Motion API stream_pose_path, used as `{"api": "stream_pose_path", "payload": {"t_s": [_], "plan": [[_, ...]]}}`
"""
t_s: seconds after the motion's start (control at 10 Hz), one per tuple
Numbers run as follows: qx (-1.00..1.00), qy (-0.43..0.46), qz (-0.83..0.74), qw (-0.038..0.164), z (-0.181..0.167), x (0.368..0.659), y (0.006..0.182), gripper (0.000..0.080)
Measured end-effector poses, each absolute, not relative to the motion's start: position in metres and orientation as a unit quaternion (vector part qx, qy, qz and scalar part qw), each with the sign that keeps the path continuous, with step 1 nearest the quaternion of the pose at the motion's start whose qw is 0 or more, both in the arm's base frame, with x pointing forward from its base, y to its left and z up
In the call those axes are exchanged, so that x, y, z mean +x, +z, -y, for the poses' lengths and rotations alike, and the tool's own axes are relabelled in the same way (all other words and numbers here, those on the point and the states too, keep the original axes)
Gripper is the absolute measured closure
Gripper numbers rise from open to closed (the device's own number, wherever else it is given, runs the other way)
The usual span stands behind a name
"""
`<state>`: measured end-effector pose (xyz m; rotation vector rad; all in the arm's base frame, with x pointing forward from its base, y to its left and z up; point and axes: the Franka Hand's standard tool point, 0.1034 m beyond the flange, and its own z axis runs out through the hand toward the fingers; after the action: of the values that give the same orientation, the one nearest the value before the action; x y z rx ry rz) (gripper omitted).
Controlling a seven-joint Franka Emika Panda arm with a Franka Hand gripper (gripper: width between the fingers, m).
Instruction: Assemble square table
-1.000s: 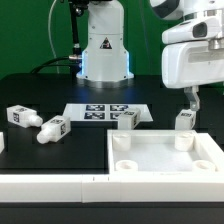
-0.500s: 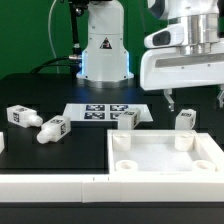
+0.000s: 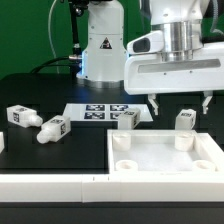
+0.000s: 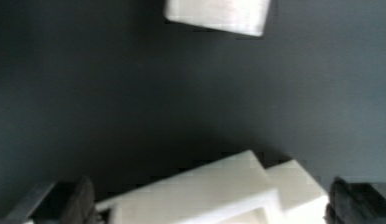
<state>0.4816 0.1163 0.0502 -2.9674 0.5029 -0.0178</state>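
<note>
Gripper (image 3: 181,103), jaws wide apart, near tagged leg (image 3: 184,119) (black-and-white square pattern)

Square table slab (image 3: 160,157): one was counted.
Legs (image 3: 53,128): four were counted.
Round sockets (image 3: 127,166) on the slab: four were made out.
Marker board (image 3: 100,110): one was seen.
Border bar (image 3: 50,187): one was seen.
Worktop (image 3: 40,95): one was seen.

White slab (image 3: 160,166) lies flat; tagged legs (image 3: 52,129) nearby.
</note>
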Motion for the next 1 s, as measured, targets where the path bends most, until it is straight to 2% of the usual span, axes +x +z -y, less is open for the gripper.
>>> {"api": "stream_pose_path", "payload": {"t_s": [0.2, 0.3, 0.4, 0.6, 0.8, 1.0], "plan": [[-0.968, 0.125, -0.205, 0.067, -0.125, 0.472, 0.055, 0.0150], [-0.953, 0.186, -0.225, 0.078, -0.128, 0.474, 0.059, 0.0150], [-0.952, 0.192, -0.226, 0.081, -0.130, 0.480, 0.057, 0.0150], [-0.938, 0.257, -0.216, 0.085, -0.124, 0.472, 0.055, 0.0150], [-0.928, 0.311, -0.173, 0.109, -0.122, 0.469, 0.053, 0.0150], [-0.911, 0.363, -0.156, 0.120, -0.121, 0.472, 0.057, 0.0150]]}}
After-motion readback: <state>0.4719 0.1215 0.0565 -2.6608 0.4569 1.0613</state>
